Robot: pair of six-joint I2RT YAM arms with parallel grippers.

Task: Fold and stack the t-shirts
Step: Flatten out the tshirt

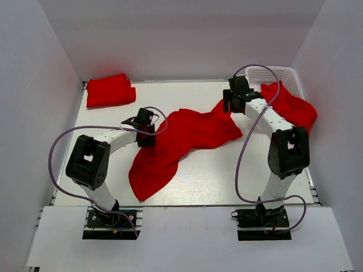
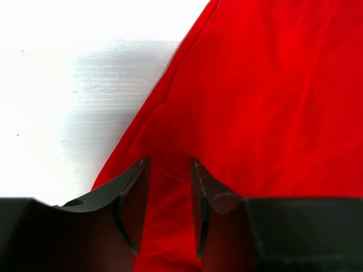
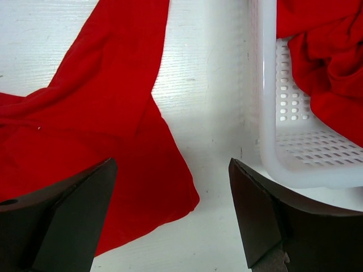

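A crumpled red t-shirt (image 1: 181, 139) lies stretched across the middle of the table, also in the left wrist view (image 2: 266, 96) and the right wrist view (image 3: 102, 113). My left gripper (image 1: 146, 134) sits low over the shirt's left edge. Its fingers (image 2: 170, 164) are narrowed but still apart, with red cloth lying between them. My right gripper (image 1: 232, 102) hovers wide open (image 3: 172, 164) above the shirt's right corner, holding nothing. A folded red shirt (image 1: 110, 89) rests at the back left.
A white perforated basket (image 1: 275, 73) stands at the back right, its rim (image 3: 266, 113) just right of my right gripper. More red shirts (image 1: 295, 107) spill out of it (image 3: 329, 56). White walls enclose the table on three sides.
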